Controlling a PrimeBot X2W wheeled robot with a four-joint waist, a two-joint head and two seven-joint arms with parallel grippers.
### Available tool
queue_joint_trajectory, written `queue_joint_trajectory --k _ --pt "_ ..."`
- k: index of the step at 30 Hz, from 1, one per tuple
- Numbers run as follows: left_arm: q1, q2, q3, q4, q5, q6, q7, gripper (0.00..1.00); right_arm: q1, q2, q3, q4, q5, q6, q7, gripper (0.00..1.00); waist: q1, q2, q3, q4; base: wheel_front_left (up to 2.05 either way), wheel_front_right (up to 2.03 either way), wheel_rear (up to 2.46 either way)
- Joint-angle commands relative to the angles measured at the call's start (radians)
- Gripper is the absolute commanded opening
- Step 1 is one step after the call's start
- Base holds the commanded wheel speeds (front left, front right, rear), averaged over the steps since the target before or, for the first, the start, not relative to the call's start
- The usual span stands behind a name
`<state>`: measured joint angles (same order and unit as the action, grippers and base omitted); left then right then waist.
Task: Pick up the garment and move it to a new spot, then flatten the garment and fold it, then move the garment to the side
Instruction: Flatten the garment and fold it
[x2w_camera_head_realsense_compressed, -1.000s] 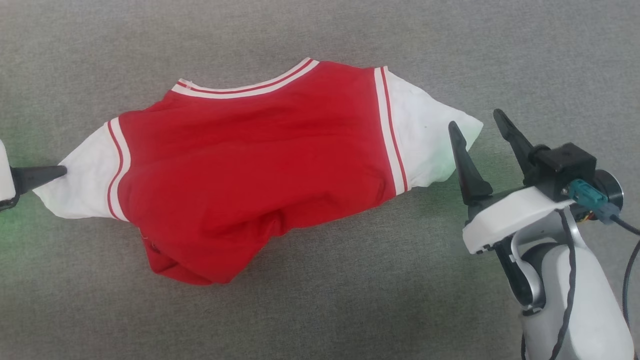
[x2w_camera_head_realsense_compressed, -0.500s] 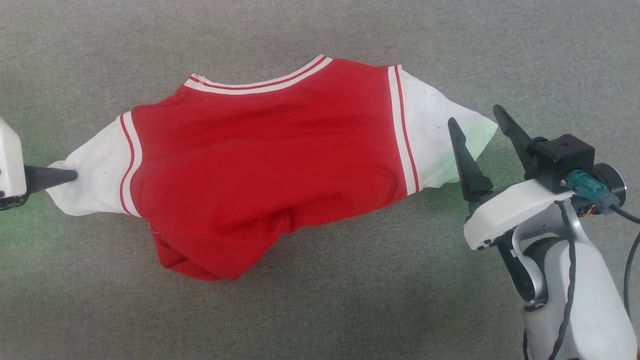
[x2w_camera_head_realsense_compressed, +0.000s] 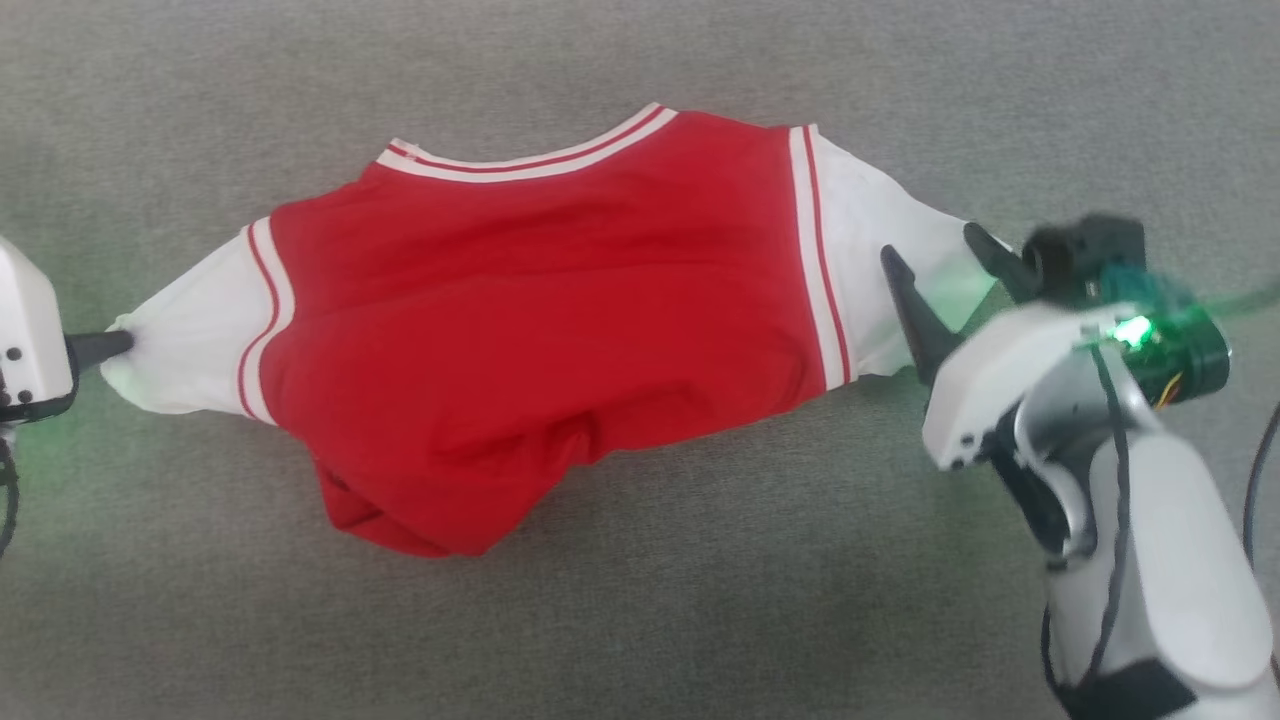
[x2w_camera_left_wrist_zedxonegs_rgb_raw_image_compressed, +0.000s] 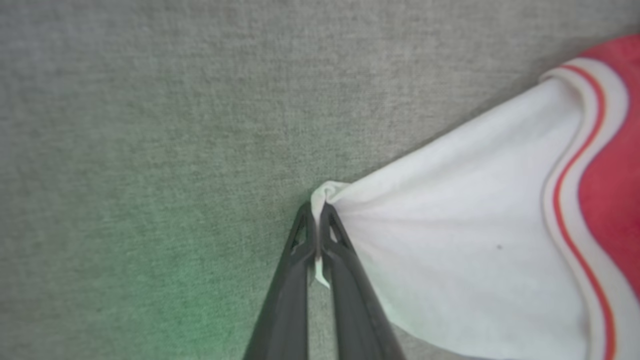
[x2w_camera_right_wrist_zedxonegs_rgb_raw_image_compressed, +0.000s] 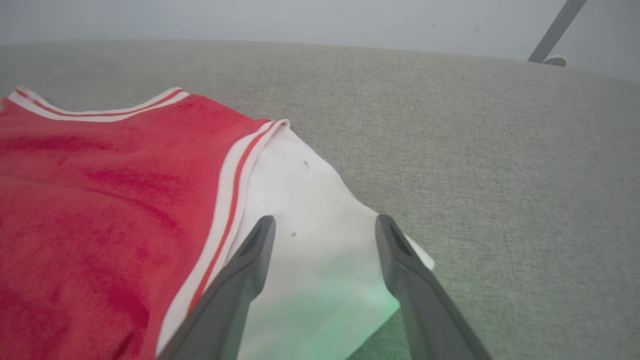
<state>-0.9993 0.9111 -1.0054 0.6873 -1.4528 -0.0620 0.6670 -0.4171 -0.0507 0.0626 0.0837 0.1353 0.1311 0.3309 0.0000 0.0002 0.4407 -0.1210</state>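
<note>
You have bare grey surface (x2w_camera_head_realsense_compressed: 640, 620) open across the top and bottom bands of the head frame. The garment (x2w_camera_head_realsense_compressed: 540, 330) blocks the middle band, nearly edge to edge. The right arm (x2w_camera_head_realsense_compressed: 1150, 520) takes the lower right corner. In the right wrist frame, 1 thin grey rod (x2w_camera_right_wrist_zedxonegs_rgb_raw_image_compressed: 556, 27) stands at upper right.

Grey fabric surface (x2w_camera_head_realsense_compressed: 640, 640), pale wall (x2w_camera_right_wrist_zedxonegs_rgb_raw_image_compressed: 300, 20) in bg, green glow (x2w_camera_left_wrist_zedxonegs_rgb_raw_image_compressed: 190, 280)

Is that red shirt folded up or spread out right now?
Mostly spread: the shirt lies with both white sleeves stretched outward, but its lower edge is bunched and rumpled.
</note>
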Motion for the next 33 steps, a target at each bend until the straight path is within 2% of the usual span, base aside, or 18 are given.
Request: queue_joint_trajectory --k 1,8,9,15,19,21,22,25,26,27,28,33 --pt "0.060 -0.069 -0.040 0.011 -0.003 -0.009 0.007 0.00 -0.042 0.000 -0.009 0.021 -0.007 -0.001 0.068 1.00 0.0000 -0.0002 -0.003 0.012 0.00 0.00 0.00" --pt "0.031 -0.107 -0.043 0.040 0.025 -0.032 -0.022 0.00 -0.148 0.000 -0.061 0.087 -0.019 -0.001 0.353 1.00 0.0000 -0.0002 -0.007 0.058 0.00 0.00 0.00" --pt "0.031 -0.107 -0.043 0.040 0.025 -0.032 -0.022 0.00 -0.148 0.000 -0.061 0.087 -0.019 -0.001 0.353 1.00 0.0000 -0.0002 -0.007 0.058 0.00 0.00 0.00" --pt "0.004 -0.142 -0.044 0.054 0.040 -0.052 -0.044 0.00 -0.229 0.000 -0.127 0.122 -0.044 -0.001 0.508 1.00 0.0000 -0.0002 -0.001 0.098 0.00 0.00 0.00" --pt "-0.009 -0.167 -0.040 0.059 0.032 -0.062 -0.053 0.00 -0.272 0.000 -0.190 0.155 -0.069 -0.001 0.655 1.00 0.0000 -0.0002 0.003 0.121 0.00 0.00 0.00" --pt "-0.009 -0.171 -0.040 0.060 0.028 -0.063 -0.051 0.00 -0.276 -0.001 -0.207 0.163 -0.056 -0.001 0.682 1.00 0.0000 -0.0002 0.004 0.124 0.00 0.00 0.00" --pt "-0.011 -0.177 -0.035 0.060 0.019 -0.066 -0.055 0.00 -0.272 0.000 -0.226 0.190 -0.039 -0.001 0.743 1.00 0.0000 -0.0002 0.005 0.129 0.00 0.00 0.00" --pt "-0.016 -0.182 -0.036 0.066 0.022 -0.069 -0.062 0.00 -0.250 0.001 -0.246 0.235 -0.022 -0.001 0.831 1.00 0.0000 -0.0002 0.006 0.134 0.00 0.00 0.00" --pt "-0.018 -0.182 -0.036 0.069 0.024 -0.069 -0.064 0.00 -0.241 0.002 -0.249 0.247 -0.017 -0.001 0.852 0.87 0.0000 -0.0002 0.007 0.135 0.00 0.00 0.00" --pt "-0.019 -0.183 -0.037 0.072 0.025 -0.069 -0.067 0.00 -0.236 0.002 -0.266 0.256 -0.009 -0.001 0.858 0.12 0.0000 -0.0002 0.007 0.136 0.00 0.00 0.00" --pt "-0.022 -0.185 -0.035 0.075 0.027 -0.068 -0.076 0.00 -0.234 0.002 -0.277 0.262 -0.018 -0.001 0.858 0.00 0.0000 -0.0002 0.008 0.138 0.00 0.00 0.00" --pt "-0.042 -0.185 -0.023 0.082 0.033 -0.068 -0.117 0.00 -0.280 0.004 -0.322 0.259 0.036 -0.002 0.756 0.00 0.0000 -0.0002 -0.005 0.143 0.00 0.00 0.00"
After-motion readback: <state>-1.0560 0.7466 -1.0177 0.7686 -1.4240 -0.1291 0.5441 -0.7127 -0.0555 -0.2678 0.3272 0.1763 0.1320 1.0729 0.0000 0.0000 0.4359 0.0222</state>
